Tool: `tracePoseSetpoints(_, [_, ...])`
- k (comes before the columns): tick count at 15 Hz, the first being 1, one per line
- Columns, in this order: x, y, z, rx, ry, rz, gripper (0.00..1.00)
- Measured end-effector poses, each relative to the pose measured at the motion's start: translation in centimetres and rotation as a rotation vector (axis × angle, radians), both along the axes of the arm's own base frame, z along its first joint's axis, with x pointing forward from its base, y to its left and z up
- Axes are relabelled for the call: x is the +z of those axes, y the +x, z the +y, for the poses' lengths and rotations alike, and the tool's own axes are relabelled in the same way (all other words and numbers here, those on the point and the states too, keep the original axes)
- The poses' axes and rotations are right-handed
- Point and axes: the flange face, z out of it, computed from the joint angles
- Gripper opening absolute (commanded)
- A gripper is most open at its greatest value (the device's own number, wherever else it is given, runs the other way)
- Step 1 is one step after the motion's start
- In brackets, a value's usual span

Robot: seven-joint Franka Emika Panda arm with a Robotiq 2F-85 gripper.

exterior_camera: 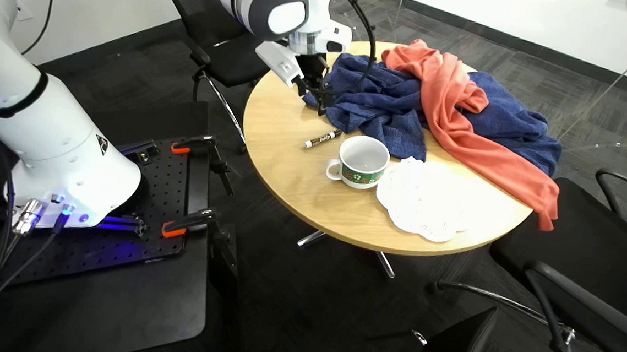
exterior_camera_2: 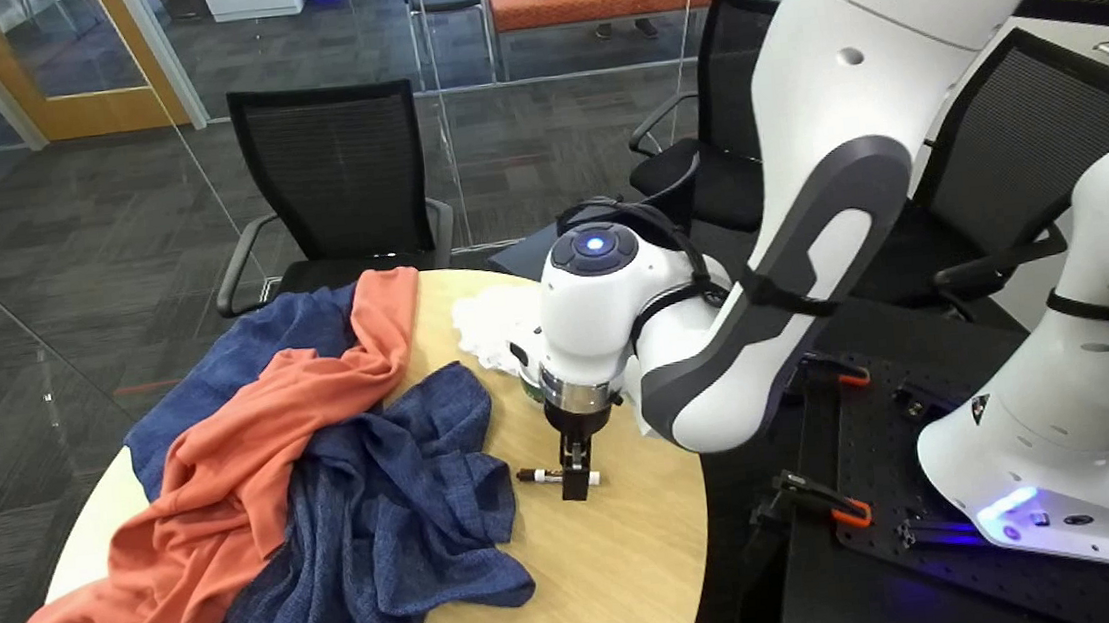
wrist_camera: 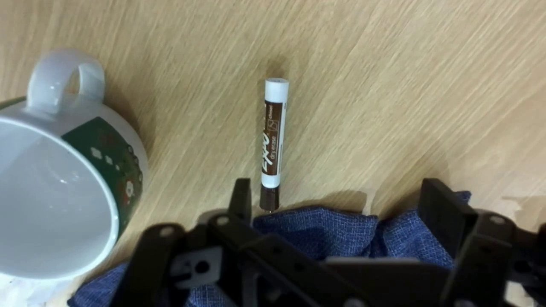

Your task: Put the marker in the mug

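The marker lies on the round wooden table; it is white and dark brown with a dark cap. In the wrist view the marker points its cap toward my gripper, near the left finger. My gripper is open and empty, with its fingers wide apart above the blue cloth's edge. The gripper also shows in both exterior views; a finger partly hides the marker. The white mug with a green band stands upright beside the marker. It fills the wrist view's left side.
A crumpled navy cloth lies beside the marker, its edge close to the cap. A coral cloth lies across it. A white lacy doily lies next to the mug. Black chairs surround the table.
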Motion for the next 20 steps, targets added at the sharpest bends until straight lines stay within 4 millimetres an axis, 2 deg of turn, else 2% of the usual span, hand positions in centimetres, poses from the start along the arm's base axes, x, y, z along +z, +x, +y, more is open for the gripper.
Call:
tracePoseSetpoints(4, [-3.1,2.0,-0.3,-0.019,-0.005,0.025,1.00])
tracePoseSetpoints(9, [-5.9,3.3,-0.7,-0.035,-0.012,0.049,1.00])
tracePoseSetpoints(18, [-8.6,4.2,-0.9,-0.044,-0.017,0.071,1.00])
tracePoseSetpoints(19, [-8.8,4.2,-0.9,-0.044,-0.017,0.072,0.75])
tracePoseSetpoints(20, [-8.9,4.3,-0.9,-0.045,-0.017,0.073,0.74])
